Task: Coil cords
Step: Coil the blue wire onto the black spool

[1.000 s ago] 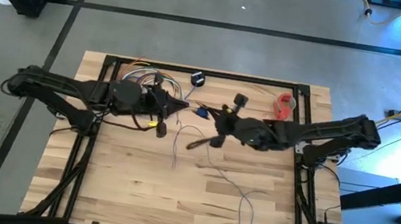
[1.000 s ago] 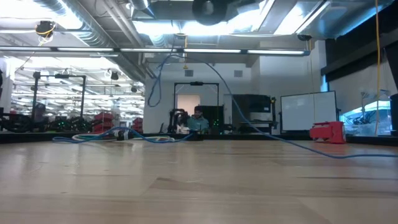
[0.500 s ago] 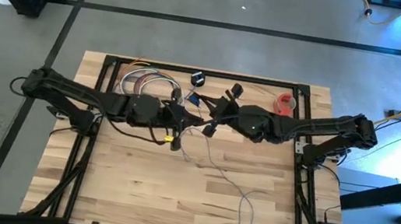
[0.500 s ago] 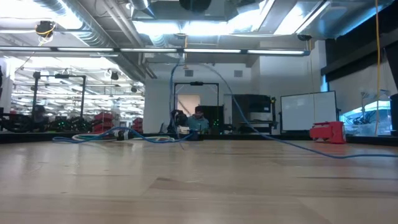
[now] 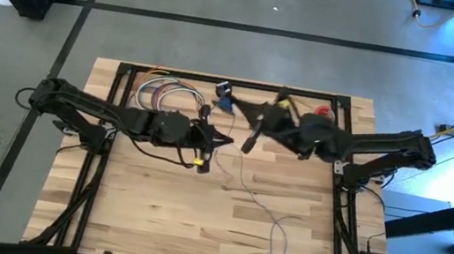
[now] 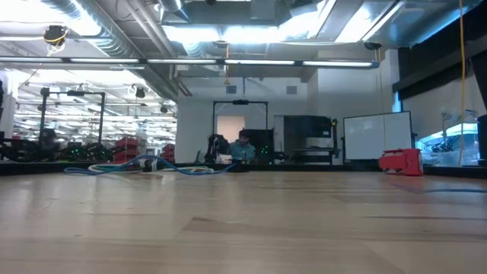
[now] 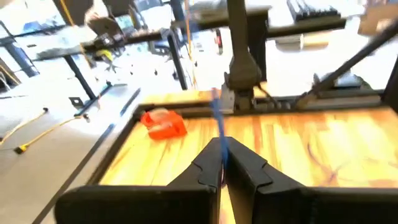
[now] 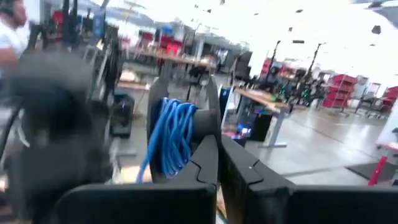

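Right hand (image 5: 232, 104) has swung back, cords (image 8: 172, 135) wound beside it.

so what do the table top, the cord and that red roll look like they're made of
Table top: looks like pale wood, butcher-block style, with visible joined strips and grain, matte. Cord: very thin and limp, bluish-purple, lying in loose curves, probably a plastic-jacketed wire. Red roll: a ring with an open centre, glossy red; likely plastic tape, though too small to be sure.
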Controlling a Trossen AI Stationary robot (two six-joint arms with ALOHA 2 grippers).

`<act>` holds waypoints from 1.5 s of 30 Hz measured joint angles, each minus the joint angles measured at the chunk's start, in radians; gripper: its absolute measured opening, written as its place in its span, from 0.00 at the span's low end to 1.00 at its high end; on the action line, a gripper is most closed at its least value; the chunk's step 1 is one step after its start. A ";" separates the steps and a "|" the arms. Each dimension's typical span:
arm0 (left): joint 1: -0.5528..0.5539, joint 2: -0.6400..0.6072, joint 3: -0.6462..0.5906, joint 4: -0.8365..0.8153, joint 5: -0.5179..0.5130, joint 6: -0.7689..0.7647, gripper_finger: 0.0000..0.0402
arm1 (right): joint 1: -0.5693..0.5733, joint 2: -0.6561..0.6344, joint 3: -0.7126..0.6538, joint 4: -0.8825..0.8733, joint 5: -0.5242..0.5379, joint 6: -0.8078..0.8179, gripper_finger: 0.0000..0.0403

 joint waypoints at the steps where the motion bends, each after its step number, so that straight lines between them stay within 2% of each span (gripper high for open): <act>1: 0.002 0.001 -0.003 -0.006 0.002 0.002 0.02 | 0.008 -0.006 0.011 0.000 0.003 -0.006 0.01; 6: 0.011 0.000 0.000 0.002 -0.003 0.004 0.02 | 0.052 -0.023 0.056 -0.016 0.000 -0.048 0.01; 13: 0.011 0.019 -0.007 0.000 -0.007 0.006 0.02 | 0.117 -0.034 0.123 -0.064 0.051 -0.133 0.01; 20: 0.014 0.022 -0.074 -0.023 -0.009 0.003 0.02 | 0.166 -0.042 0.188 -0.071 0.116 -0.190 0.01; 26: 0.032 0.020 -0.097 -0.023 -0.009 -0.003 0.01 | 0.177 -0.041 0.202 -0.126 0.123 -0.195 0.01; 29: 0.041 0.018 -0.098 -0.030 -0.012 -0.006 0.01 | 0.185 -0.046 0.204 -0.187 0.127 -0.185 0.01; 35: 0.069 -0.028 -0.099 -0.145 -0.115 -0.023 0.00 | 0.216 -0.049 0.204 -0.360 0.152 -0.163 0.01; 45: 0.148 -0.189 -0.099 -0.389 -0.122 -0.090 0.00 | 0.235 -0.038 0.203 -0.699 0.173 -0.075 0.01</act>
